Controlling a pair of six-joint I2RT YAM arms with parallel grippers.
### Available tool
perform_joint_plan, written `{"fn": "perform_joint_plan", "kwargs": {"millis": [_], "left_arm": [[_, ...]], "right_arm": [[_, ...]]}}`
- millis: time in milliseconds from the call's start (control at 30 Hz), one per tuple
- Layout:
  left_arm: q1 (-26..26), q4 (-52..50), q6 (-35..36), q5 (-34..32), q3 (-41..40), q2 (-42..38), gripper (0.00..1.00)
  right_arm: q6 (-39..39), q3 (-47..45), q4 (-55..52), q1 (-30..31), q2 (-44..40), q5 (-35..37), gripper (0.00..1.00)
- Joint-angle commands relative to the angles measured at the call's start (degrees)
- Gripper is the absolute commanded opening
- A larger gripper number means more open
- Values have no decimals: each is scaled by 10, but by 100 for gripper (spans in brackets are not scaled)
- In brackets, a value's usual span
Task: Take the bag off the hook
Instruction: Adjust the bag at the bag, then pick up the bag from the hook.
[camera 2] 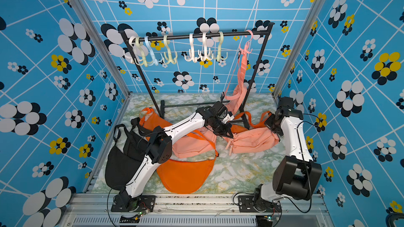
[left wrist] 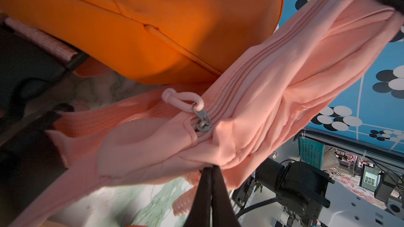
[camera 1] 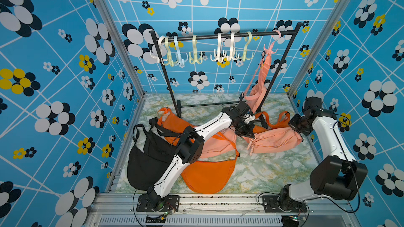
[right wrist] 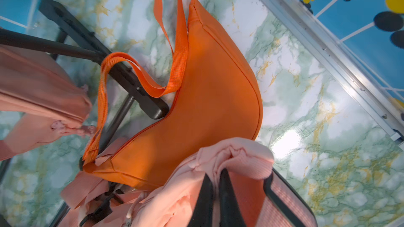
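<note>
Bag (camera 1: 261,77) under hook (camera 1: 270,49) at rack's (camera 1: 218,35) right end

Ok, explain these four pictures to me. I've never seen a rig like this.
The machine is two robot arms, a left arm and a right arm, bolted at the front edge of a marble-look table inside a blue flowered booth. The two wide pictures come from a camera pair overhead. The two close ones come from a camera on each wrist.

At the back stands a black rack with plastic hooks. The hanging bag is on the pink hook. On the table lie a black bag, orange bags and a loose pink bag.

The left fingers and right fingers are both shut on the held bag, also pink, one at each end.
</note>
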Motion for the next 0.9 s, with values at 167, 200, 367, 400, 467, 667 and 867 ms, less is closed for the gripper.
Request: {"fn": "perform_joint_plan", "kwargs": {"millis": [167,200,367,400,467,667,867], "left_arm": [[29,-34,14,-6,40,0,11],[35,-36,14,-11,41,-2,28],[59,-29,14,-24,41,-35,85],[61,-30,17,-30,41,-43,90],[64,-32,24,-45,39,-60,99],[67,-45,70,-145,46,-98,99],[77,-61,115,-225,118,-73,99]], "right_arm": [[13,-65,17,-2,0,-9,64],[9,-58,10,-1,-5,-5,68],[0,-7,-25,-1,-49,25,75],[0,4,-30,-1,-59,31,76],[1,22,-39,-1,-78,38,78],[-20,24,-5,39,-139,50,77],[-51,-8,79,94,-191,-5,76]]}}
